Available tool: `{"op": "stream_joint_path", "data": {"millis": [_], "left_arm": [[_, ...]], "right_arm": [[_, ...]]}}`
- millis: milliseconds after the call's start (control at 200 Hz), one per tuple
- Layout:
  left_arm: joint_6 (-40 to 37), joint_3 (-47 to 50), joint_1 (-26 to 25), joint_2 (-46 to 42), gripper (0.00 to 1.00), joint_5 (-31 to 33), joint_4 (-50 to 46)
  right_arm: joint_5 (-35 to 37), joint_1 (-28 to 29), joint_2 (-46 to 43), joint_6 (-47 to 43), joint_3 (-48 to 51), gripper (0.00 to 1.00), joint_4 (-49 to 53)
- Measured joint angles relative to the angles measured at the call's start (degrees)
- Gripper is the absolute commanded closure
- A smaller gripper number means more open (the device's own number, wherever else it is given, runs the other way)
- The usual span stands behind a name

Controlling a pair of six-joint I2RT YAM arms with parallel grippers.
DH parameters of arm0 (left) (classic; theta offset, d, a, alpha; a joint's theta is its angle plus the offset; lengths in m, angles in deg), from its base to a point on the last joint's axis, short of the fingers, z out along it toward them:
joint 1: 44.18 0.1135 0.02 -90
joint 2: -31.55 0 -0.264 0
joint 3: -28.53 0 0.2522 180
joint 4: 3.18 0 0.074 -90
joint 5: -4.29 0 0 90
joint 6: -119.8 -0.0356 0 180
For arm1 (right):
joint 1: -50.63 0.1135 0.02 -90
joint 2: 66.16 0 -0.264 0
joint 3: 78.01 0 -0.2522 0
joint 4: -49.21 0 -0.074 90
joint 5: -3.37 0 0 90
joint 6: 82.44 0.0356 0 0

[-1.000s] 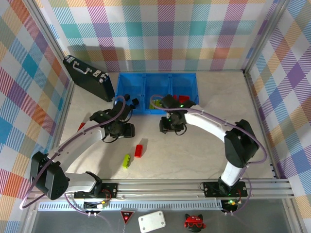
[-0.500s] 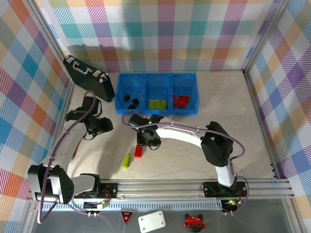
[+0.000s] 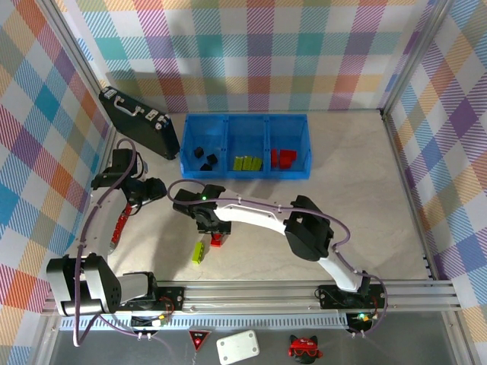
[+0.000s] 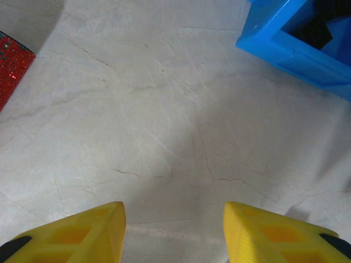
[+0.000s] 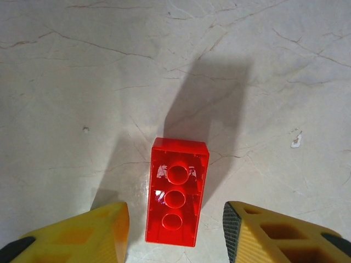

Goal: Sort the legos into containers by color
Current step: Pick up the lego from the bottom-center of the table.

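Observation:
A red lego (image 5: 176, 192) lies underside up on the table, between the open fingers of my right gripper (image 5: 175, 219), which hovers over it without touching. From above, the right gripper (image 3: 211, 223) stands over this red lego (image 3: 218, 241), with a lime-green lego (image 3: 198, 252) just to its left. A long red glittery object lies under the left arm. The blue containers (image 3: 245, 176) hold black legos (image 3: 203, 157) on the left, green ones (image 3: 245, 162) in the middle and red ones (image 3: 284, 158) on the right. My left gripper (image 3: 152, 188) (image 4: 174, 219) is open over bare table.
A black briefcase (image 3: 137, 122) leans at the back left, close to the bins. The left wrist view has a bin corner (image 4: 285, 46) at top right and a red glittery object at the left edge. Checked walls close in the table.
My right arm has swung from the bins down and left to above the red lego. The left arm has pulled away from the bins toward the left wall.

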Motion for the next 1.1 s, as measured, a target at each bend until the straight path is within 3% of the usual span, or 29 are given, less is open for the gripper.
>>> {"op": "stream_joint_path", "data": {"millis": [515, 1100], "left_arm": [[-0.4, 0.0, 0.3, 0.1, 0.50, -2.4, 0.3], [-0.4, 0.0, 0.3, 0.7, 0.51, -3.8, 1.3]], "right_arm": [[-2.3, 0.1, 6.2, 1.0, -1.5, 0.50, 0.5], [-3.0, 0.1, 6.4, 0.7, -1.4, 0.65, -0.1]]}}
